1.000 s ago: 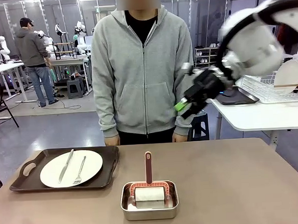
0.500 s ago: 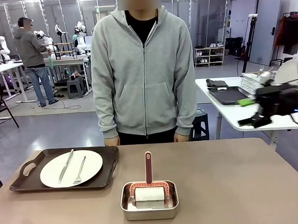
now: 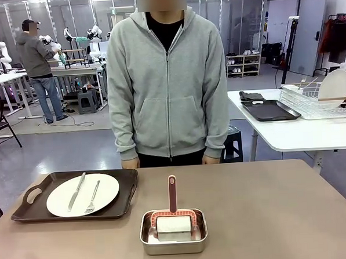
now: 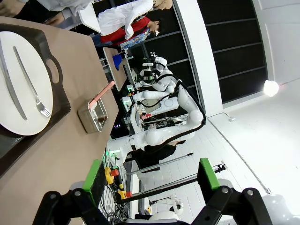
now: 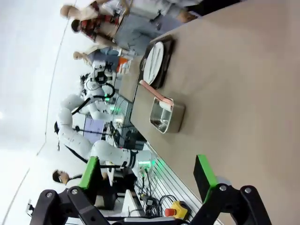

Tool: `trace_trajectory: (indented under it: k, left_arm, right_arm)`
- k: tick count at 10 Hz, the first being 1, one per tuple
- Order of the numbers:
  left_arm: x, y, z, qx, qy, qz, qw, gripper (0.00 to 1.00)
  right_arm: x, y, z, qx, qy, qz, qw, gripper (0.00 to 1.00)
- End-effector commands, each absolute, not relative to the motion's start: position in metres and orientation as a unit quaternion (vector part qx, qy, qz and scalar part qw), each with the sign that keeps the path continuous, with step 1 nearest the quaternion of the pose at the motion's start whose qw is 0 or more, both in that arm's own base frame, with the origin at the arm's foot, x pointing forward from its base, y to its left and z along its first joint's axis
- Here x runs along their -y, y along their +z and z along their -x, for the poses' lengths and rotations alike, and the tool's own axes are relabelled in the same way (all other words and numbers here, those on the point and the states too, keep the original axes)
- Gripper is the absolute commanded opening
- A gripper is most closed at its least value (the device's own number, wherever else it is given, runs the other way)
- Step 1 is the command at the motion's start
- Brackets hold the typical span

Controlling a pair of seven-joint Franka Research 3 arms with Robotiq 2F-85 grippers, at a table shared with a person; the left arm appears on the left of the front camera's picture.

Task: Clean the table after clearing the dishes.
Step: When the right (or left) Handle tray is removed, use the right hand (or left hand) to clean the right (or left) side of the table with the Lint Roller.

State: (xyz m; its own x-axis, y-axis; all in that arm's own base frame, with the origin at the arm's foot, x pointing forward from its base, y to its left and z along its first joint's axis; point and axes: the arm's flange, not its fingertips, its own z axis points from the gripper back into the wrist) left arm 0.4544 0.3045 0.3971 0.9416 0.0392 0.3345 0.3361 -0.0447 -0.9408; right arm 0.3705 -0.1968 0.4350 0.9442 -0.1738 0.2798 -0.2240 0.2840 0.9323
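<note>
**One tray on table, grippers empty**

We see the left gripper (image 4: 151,174) spread wide with nothing between its fingers, and the right gripper (image 5: 147,171) the same. On the table (image 3: 270,217), left side, a tray (image 3: 125,190) holds a plate (image 3: 109,188) with knife (image 3: 76,191) and fork (image 3: 93,196). A pan (image 3: 173,244) with a roller (image 3: 174,223) sits near-middle. A person (image 3: 166,89) stands at the far edge.

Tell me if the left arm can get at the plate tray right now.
Probably yes. The left gripper hangs open, holding nothing, and the tray lies on its side of the table with bare tabletop in front of it.
</note>
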Motion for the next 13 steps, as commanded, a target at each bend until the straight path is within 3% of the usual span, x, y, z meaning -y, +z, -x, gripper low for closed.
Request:
trace_trajectory:
  k: [1,5,13]
  left_arm:
    - [-0.304,0.399,-0.448,0.14,-0.112,0.71,0.681,1.0]
    - [-0.304,0.399,-0.448,0.14,-0.112,0.71,0.681,1.0]
    - [-0.304,0.399,-0.448,0.14,-0.112,0.71,0.681,1.0]
  right_arm:
    - [0.205,0.422,-0.352,0.172,-0.01,-0.607,0.776,1.0]
    - [0.221,0.392,-0.331,0.188,-0.05,-0.632,0.75,1.0]
    - [0.222,0.391,-0.333,0.171,-0.059,-0.624,0.76,1.0]
